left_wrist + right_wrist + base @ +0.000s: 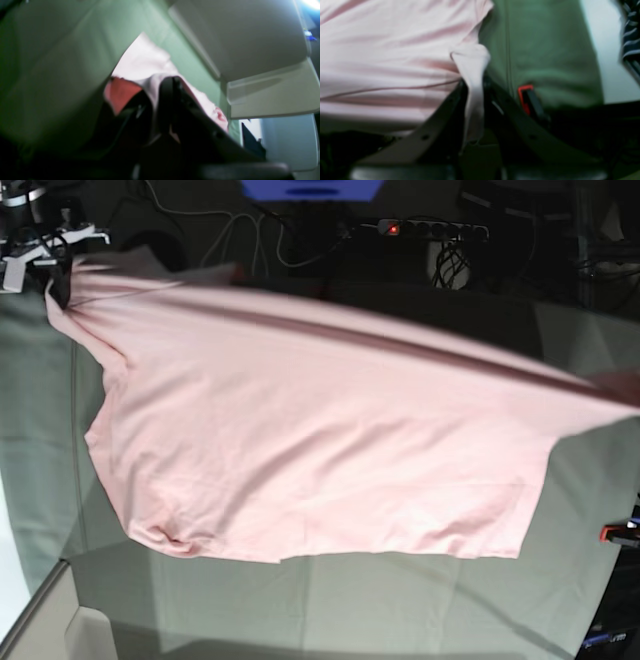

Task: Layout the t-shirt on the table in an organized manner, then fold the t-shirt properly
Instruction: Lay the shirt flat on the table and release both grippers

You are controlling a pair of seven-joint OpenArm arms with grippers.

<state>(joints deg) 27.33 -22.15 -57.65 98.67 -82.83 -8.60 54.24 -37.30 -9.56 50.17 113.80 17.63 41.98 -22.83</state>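
1. Your left claw [162,100] in the left wrist view is clamped tight on a fold of the pale pink soft cotton t-shirt [142,65], which bunches over the dark fingers [172,95] above the pale grey-green cloth-covered worktop [57,62]. A white panel [240,40] lies beyond the cloth's edge.

2. Your right claw [475,100] in the right wrist view is likewise pinched fully together on a hem of the shirt, the pink fabric spreading left in long wrinkles. A red clamp [525,96] sits just beside it on the green cloth.

3. From the base view you see the shirt stretched wide in the air between both upper corners, plain pink side facing you, its lower hem draped on the worktop. Your right claw [58,288] shows at top left; the left one is out of frame.
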